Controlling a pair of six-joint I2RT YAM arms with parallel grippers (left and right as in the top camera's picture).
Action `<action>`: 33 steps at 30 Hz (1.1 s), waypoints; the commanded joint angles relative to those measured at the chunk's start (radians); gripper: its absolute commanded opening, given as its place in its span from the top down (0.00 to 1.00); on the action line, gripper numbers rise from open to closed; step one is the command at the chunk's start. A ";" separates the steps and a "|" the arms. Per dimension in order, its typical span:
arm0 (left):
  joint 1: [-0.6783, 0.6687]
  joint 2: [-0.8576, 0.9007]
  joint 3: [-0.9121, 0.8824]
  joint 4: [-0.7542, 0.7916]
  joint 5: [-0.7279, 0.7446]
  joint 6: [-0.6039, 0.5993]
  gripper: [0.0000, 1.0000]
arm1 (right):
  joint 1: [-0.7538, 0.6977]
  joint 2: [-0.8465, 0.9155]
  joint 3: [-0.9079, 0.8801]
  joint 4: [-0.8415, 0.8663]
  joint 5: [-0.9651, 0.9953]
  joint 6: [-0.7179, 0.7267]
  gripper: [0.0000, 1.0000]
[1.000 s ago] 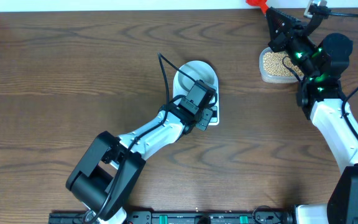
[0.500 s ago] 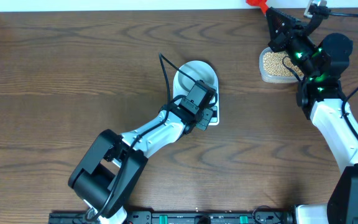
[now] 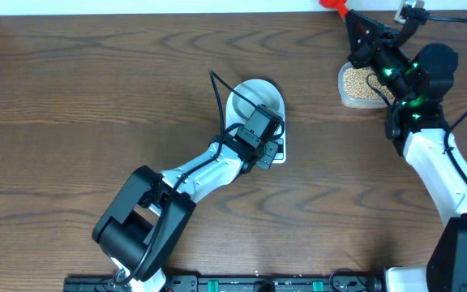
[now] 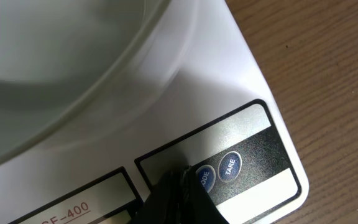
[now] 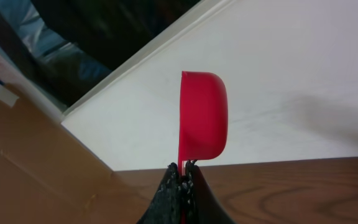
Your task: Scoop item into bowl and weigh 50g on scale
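jaws of the left gripper (image 4: 180,182) are pinched together with nothing between them. its tip touches the scale (image 4: 229,87) on the dark panel, right at the left of two round blue buttons (image 4: 230,166). the pale bowl (image 4: 55,62) sits on the scale platform just behind. from overhead the scale (image 3: 279,152) lies mid-table. the right gripper (image 5: 184,174) is clamped narrow on the thin handle of a red scoop (image 5: 202,124), held on edge above the table's (image 3: 71,97) far right corner. the beans (image 3: 358,81) fill a clear container (image 3: 343,96) beneath that arm, well apart from the bowl.
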 commanded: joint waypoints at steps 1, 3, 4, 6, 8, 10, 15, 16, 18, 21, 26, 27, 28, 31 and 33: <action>0.005 0.035 0.010 -0.016 -0.017 0.018 0.93 | 0.017 0.004 0.030 0.002 0.007 -0.026 0.99; 0.005 0.021 0.012 -0.023 -0.017 0.018 0.93 | 0.017 0.004 0.030 0.002 0.007 -0.026 0.99; 0.005 0.011 0.013 -0.031 -0.017 0.018 0.93 | 0.017 0.004 0.030 0.001 0.007 -0.026 0.99; 0.005 -0.027 0.021 -0.057 -0.017 0.018 0.93 | 0.017 0.004 0.030 0.001 0.007 -0.026 0.99; 0.005 -0.070 0.027 -0.076 -0.017 0.018 0.93 | 0.017 0.004 0.030 0.001 0.008 -0.027 0.99; 0.005 -0.117 0.029 -0.086 -0.017 0.018 0.93 | 0.017 0.004 0.030 -0.001 0.010 -0.042 0.99; 0.006 -0.227 0.029 -0.101 -0.018 0.018 0.93 | 0.017 0.004 0.030 -0.052 0.082 -0.053 0.99; 0.006 -0.245 0.029 -0.105 -0.026 0.017 0.93 | 0.017 0.004 0.030 -0.061 0.087 -0.059 0.99; 0.006 -0.271 0.029 -0.113 -0.048 0.017 0.93 | 0.017 0.004 0.030 -0.080 0.103 -0.060 0.99; 0.006 -0.280 0.028 -0.128 -0.080 0.017 0.93 | 0.017 0.005 0.030 -0.104 0.135 -0.060 0.99; 0.006 -0.238 0.028 -0.131 -0.080 0.017 0.93 | 0.017 0.005 0.030 -0.107 0.190 -0.059 0.99; 0.006 -0.220 0.028 -0.132 -0.080 0.017 0.93 | 0.017 0.005 0.030 -0.107 0.203 -0.059 0.99; 0.006 -0.203 0.028 -0.132 -0.080 0.017 0.93 | 0.017 0.005 0.030 -0.107 0.213 -0.059 0.99; 0.005 -0.154 0.028 -0.129 -0.079 0.017 0.93 | 0.017 0.005 0.030 -0.106 0.238 -0.060 0.99; 0.005 -0.126 0.028 -0.126 -0.079 0.017 0.93 | 0.016 0.005 0.030 -0.106 0.249 -0.060 0.99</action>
